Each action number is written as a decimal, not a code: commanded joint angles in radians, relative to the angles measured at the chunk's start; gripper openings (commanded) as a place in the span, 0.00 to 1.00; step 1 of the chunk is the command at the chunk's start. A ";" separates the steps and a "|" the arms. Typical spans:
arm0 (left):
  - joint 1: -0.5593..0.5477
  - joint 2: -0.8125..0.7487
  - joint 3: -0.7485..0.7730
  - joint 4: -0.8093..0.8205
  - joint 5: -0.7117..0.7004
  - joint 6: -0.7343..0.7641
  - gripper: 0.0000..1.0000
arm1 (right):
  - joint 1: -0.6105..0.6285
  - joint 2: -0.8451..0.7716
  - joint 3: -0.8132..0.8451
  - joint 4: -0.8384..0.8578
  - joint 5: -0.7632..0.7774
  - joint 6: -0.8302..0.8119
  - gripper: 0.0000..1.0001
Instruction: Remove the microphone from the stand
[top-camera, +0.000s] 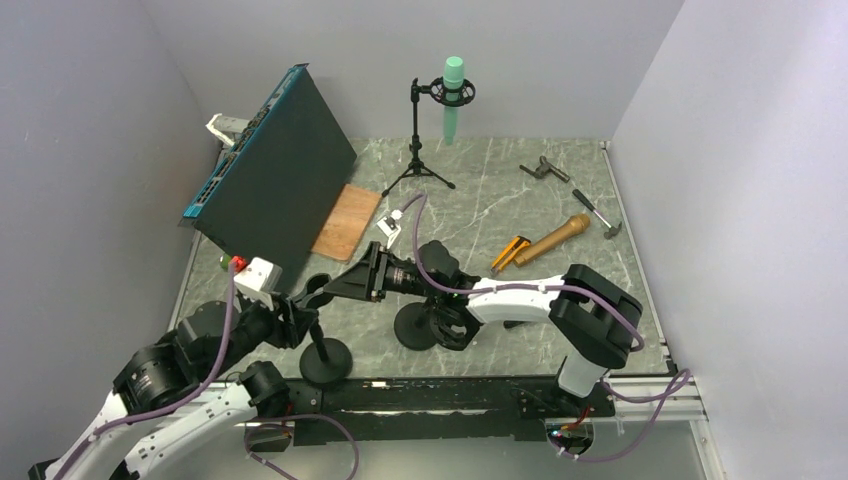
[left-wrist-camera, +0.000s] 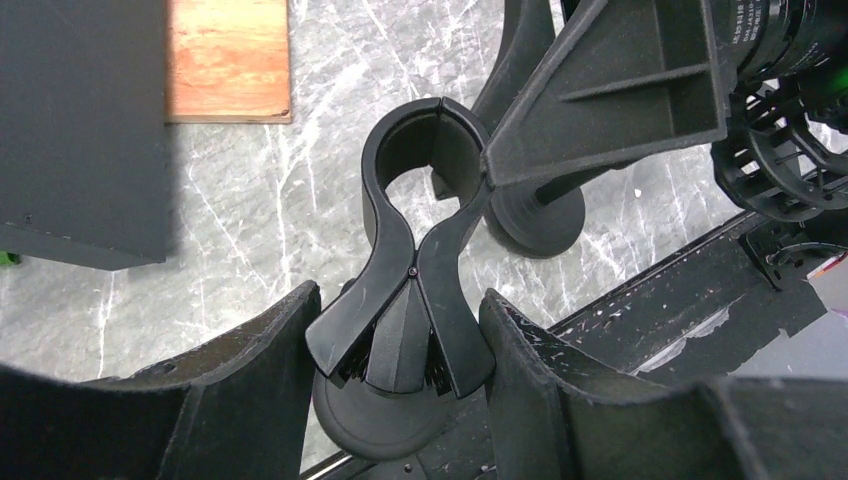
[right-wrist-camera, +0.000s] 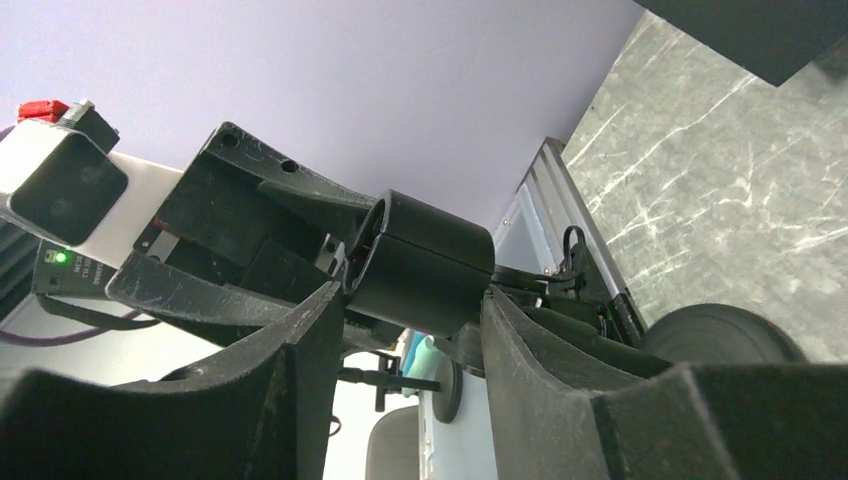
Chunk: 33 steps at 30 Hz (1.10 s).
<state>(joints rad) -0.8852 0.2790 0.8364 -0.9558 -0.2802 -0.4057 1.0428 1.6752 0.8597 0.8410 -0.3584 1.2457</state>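
the left claw (left-wrist-camera: 400, 295) pinched the levers of an empty clip (left-wrist-camera: 415, 230) and the right claw (right-wrist-camera: 412, 295) clenched its ring, while the green mic (top-camera: 453, 95) sat in the tripod (top-camera: 417, 150) at the back, well apart. pulling here could topple the clip and leave the green mic mounted.

Pale lilac walls (top-camera: 560, 50) on three sides; grey-green veined marble tabletop (top-camera: 470, 215); even, soft light.

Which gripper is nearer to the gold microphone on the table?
Right. Both hold the black clip, left of the gold microphone; the right gripper comes from the microphone's side, the left gripper from the far side.
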 joint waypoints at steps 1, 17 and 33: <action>0.006 -0.079 0.076 0.110 -0.004 0.006 0.53 | -0.082 0.041 -0.076 -0.155 0.119 -0.098 0.00; 0.005 0.024 -0.017 0.367 0.022 0.197 0.01 | -0.070 0.011 0.217 -0.392 0.003 -0.276 0.07; 0.006 -0.047 -0.264 0.536 0.069 0.183 0.02 | -0.101 -0.158 0.333 -0.706 0.112 -0.490 0.81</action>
<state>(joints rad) -0.8768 0.2306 0.5972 -0.4828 -0.2401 -0.1539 0.9363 1.6466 1.1641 0.1169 -0.2604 0.8089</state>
